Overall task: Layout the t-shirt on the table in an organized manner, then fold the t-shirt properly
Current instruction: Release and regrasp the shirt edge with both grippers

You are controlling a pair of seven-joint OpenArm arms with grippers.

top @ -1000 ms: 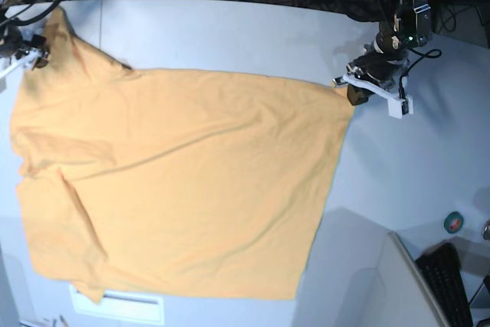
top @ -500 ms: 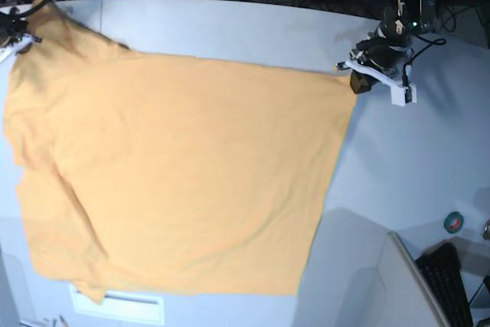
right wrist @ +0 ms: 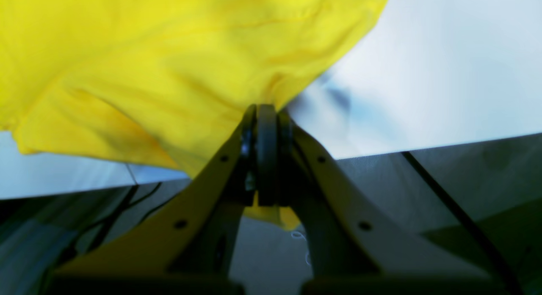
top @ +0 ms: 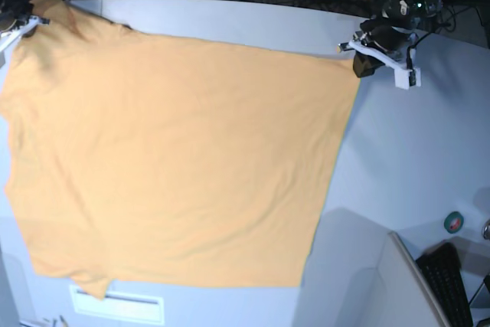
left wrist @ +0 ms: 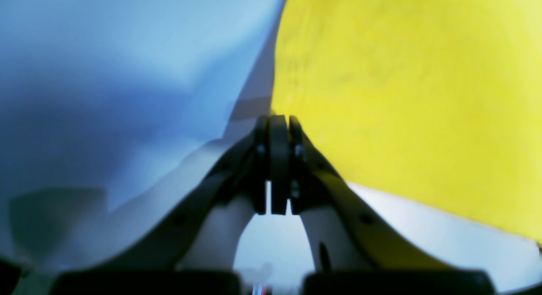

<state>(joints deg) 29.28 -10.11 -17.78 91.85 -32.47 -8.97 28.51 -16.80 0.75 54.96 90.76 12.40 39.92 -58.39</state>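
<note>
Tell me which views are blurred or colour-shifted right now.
Base view: sharp, the t-shirt looks orange, edges bowed by the lens. Left wrist view: soft focus, shirt reads lemon yellow, table tinted blue. Right wrist view: cloth blurred near the right claw.

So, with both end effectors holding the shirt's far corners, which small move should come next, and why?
Probably lower both corners onto the table and release. The t-shirt looks spread wide, with the left end effector and right end effector shut on its far corners.
</note>
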